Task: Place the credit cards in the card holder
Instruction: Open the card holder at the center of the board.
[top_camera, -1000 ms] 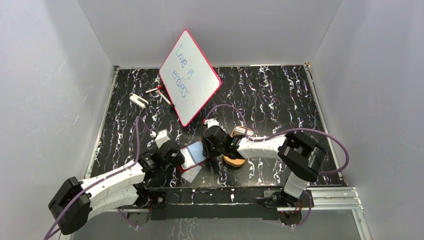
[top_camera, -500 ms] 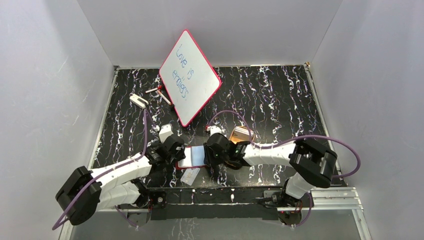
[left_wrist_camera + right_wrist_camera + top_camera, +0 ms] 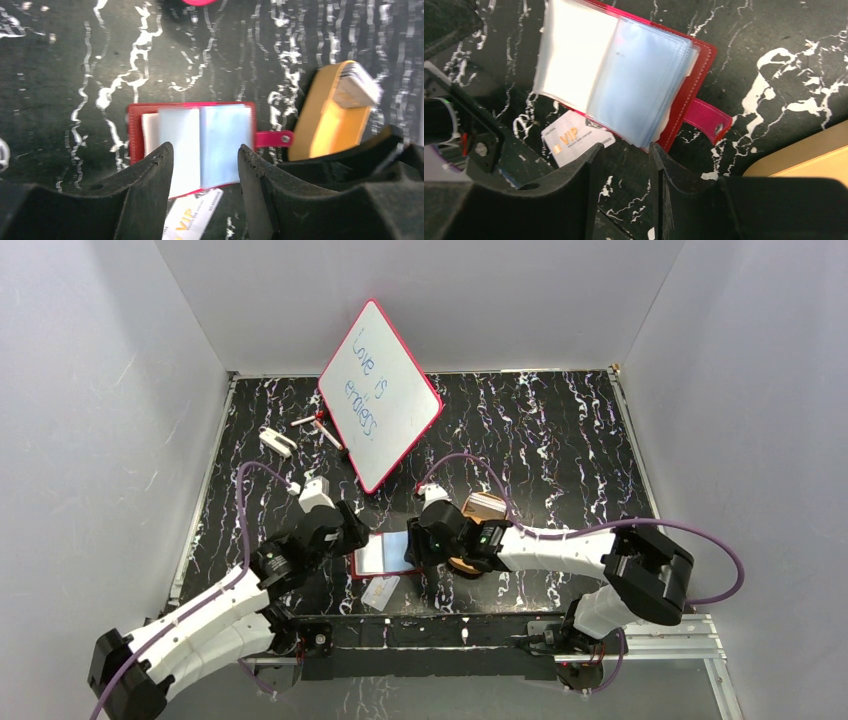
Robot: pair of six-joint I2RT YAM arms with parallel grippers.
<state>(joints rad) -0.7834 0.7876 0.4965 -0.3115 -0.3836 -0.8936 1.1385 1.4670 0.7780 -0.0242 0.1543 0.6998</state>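
Note:
The card holder (image 3: 384, 554) lies open on the black marbled table, red cover down, clear bluish sleeves (image 3: 202, 142) facing up and its snap tab (image 3: 274, 138) pointing right. One credit card (image 3: 380, 591) printed "VIP" (image 3: 574, 140) lies loose, partly under the holder's near edge. More credit cards (image 3: 487, 504) are stacked at the end of the orange-tan tray (image 3: 320, 125). My left gripper (image 3: 350, 536) hovers just left of the holder, open and holding nothing. My right gripper (image 3: 416, 552) hangs over its right edge, also open and holding nothing.
A red-framed whiteboard (image 3: 380, 395) leans at the back centre, with markers (image 3: 320, 426) and a small white object (image 3: 277, 440) to its left. Grey walls enclose the table on three sides. The metal rail (image 3: 640, 635) runs along the near edge.
Both grippers' jaws have widened. The left gripper has risen from the holder. The holder, turned askew a second ago, now lies straight and open.

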